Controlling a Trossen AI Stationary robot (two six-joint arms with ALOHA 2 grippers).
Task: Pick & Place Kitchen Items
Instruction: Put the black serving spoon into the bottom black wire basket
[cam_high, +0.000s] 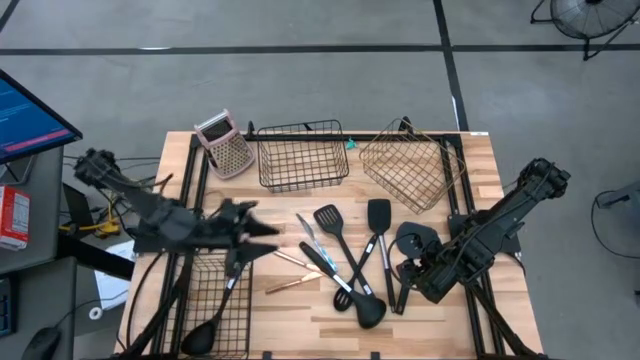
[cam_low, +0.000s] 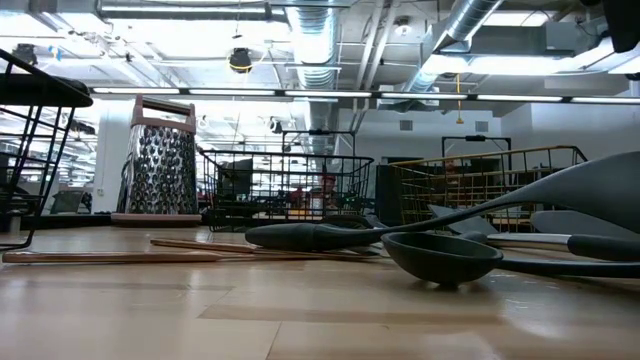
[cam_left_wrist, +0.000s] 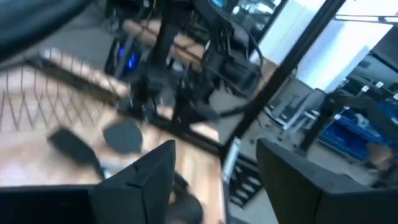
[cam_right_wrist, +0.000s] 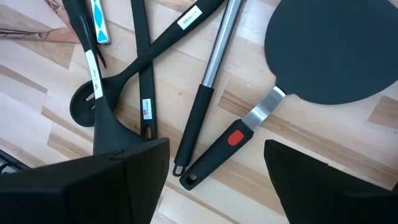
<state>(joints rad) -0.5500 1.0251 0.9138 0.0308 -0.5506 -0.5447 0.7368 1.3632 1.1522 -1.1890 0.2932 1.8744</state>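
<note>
High view | left hand (cam_high: 262, 232) open – empty | ladle (cam_high: 212, 322) handle toward it

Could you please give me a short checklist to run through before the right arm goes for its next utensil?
1. right gripper open: ok, fingers spread wide, nothing between them.
2. Target below it: ok, the round spatula with the red-dotted handle lies flat on the table.
3. Handle free: not ok, a steel-shafted utensil lies close alongside.
4. left gripper clear: ok, it hovers near the black wire basket, just left of the pile.
5. Left gripper empty: ok, open with nothing between its fingers.
</note>
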